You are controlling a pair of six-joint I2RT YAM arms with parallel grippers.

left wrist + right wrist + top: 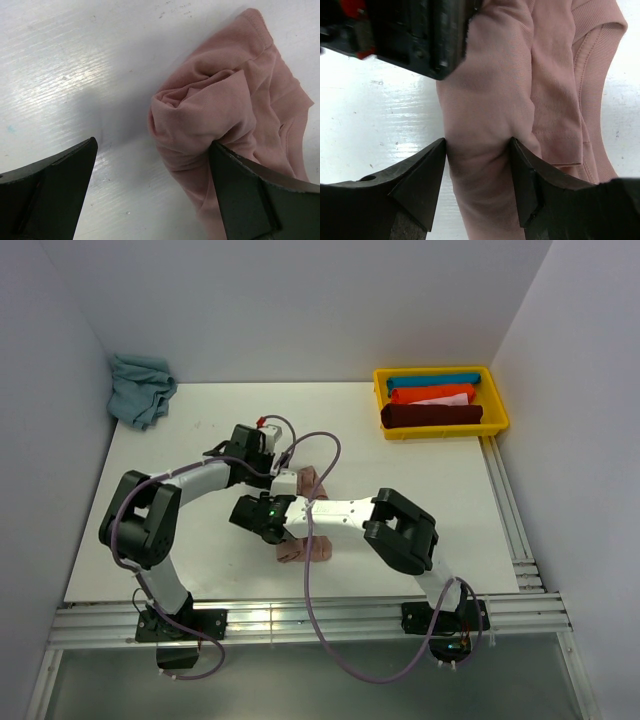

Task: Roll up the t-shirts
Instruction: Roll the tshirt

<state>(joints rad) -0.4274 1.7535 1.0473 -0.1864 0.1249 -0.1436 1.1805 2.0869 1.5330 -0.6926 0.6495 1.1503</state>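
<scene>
The pink t-shirt (303, 552) lies mid-counter (420, 480) beneath both wrists. It is bundled into a loose, wrinkled roll, its long axis running from the near edge toward the far wall, with the ribbed collar beside it. The right claw (477, 175) is closing around the roll, one finger on each side. The left claw (155, 192) is spread, with one finger (260, 200) touching the roll's end. Bare counter surrounds the shirt. A yellow bin (497, 400) of rolled tees (432, 415) sits far right, well apart.

Yellow bin (440, 432) sits at far right corner of white desk (430, 475); metal rails (100, 625) line near edge; pale walls (300, 310) enclose three sides.
</scene>
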